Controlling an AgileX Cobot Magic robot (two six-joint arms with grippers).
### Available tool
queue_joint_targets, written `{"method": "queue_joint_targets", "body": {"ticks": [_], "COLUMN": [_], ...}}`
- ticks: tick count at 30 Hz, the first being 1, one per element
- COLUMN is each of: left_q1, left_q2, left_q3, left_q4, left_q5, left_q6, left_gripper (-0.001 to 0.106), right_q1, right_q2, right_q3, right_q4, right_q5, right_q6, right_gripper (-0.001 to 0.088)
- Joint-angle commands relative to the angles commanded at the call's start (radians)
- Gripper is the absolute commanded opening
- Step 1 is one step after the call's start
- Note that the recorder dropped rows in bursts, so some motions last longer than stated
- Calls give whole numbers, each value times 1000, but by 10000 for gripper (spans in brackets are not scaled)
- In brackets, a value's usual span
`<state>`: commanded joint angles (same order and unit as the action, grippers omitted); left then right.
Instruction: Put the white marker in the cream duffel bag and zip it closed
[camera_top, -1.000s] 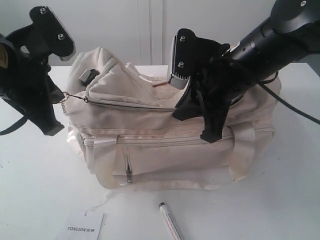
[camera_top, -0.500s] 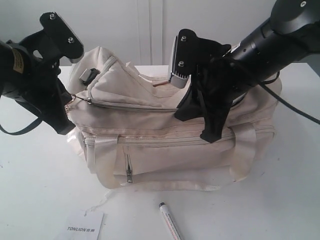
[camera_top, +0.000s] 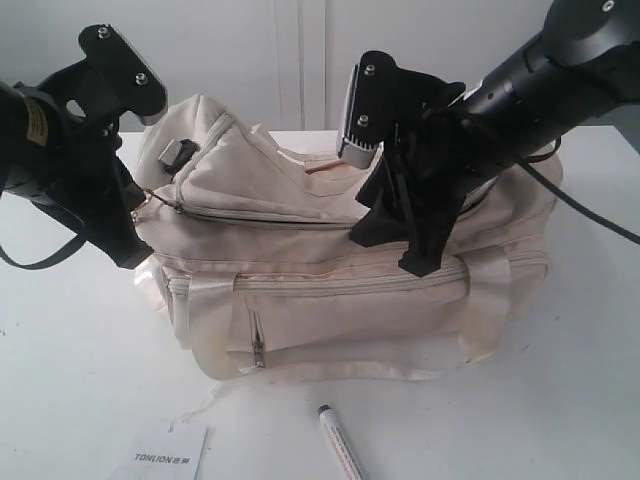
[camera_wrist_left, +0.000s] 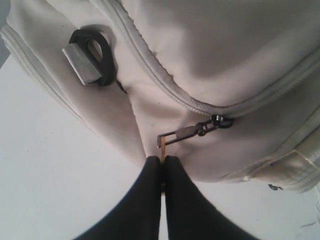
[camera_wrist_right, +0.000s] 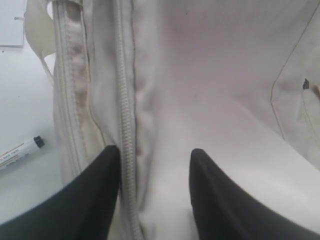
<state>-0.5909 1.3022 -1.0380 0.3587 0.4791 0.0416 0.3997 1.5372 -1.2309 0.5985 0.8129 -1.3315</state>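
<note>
- The left arm reaches in from the left edge of the exterior view, wrist angled down toward the end of the cream duffel bag (camera_top: 320, 310).
- Its left end effector (camera_wrist_left: 162, 162) has the fingers pressed together, pinching the end of the zipper pull (camera_wrist_left: 192, 131), which sits at the bag's left end near a black ring (camera_wrist_left: 92, 57).
- The right arm comes in from the upper right and slopes down over the top of the bag.
- Its right end effector (camera_wrist_right: 155, 155) is part open, one finger on either side of a zipper line on the bag's top fabric and holding nothing.
- The white marker (camera_top: 338, 440) lies on the tabletop (camera_top: 80, 380) in front of the bag, outside it, near a paper tag (camera_top: 170, 455).
- A second ago the left arm stood farther out with the pull's chain stretched away from the bag; it has moved in close.
- The right fingers, closed on the fabric half a second ago, have opened.
- Marker and tag have not moved.
</note>
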Motion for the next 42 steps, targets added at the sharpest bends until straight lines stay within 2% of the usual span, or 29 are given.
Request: {"method": "queue_joint_targets", "body": {"ticks": [7, 15, 25, 27, 30, 32, 38, 42], "left_q1": [0, 0, 0, 0, 0, 0, 0, 0], "left_q2": [0, 0, 0, 0, 0, 0, 0, 0], "left_q3": [0, 0, 0, 0, 0, 0, 0, 0], "left_q4": [-4, -16, -39, -44, -49, -49, -48, -48], "left_q5": [0, 0, 0, 0, 0, 0, 2, 2], "left_q6": [-2, -2, -2, -2, -2, -2, -2, -2], "left_gripper": [0, 0, 0, 0, 0, 0, 0, 0], "right_q1": [19, 128, 218, 234, 260, 271, 278, 278], "right_q2": [-12, -10, 22, 39, 60, 68, 112, 139], "right_q3": [-14, -12, -12, -12, -12, -12, -12, -12], "right_q4": [155, 155, 155, 148, 129, 122, 122, 122], "right_q5": [18, -5, -65, -105, -199, -249, -254, -310], "right_q6": [-86, -108, -141, -143, -156, -156, -156, -156], "right_gripper": [434, 434, 434, 435, 495, 527, 528, 528]}}
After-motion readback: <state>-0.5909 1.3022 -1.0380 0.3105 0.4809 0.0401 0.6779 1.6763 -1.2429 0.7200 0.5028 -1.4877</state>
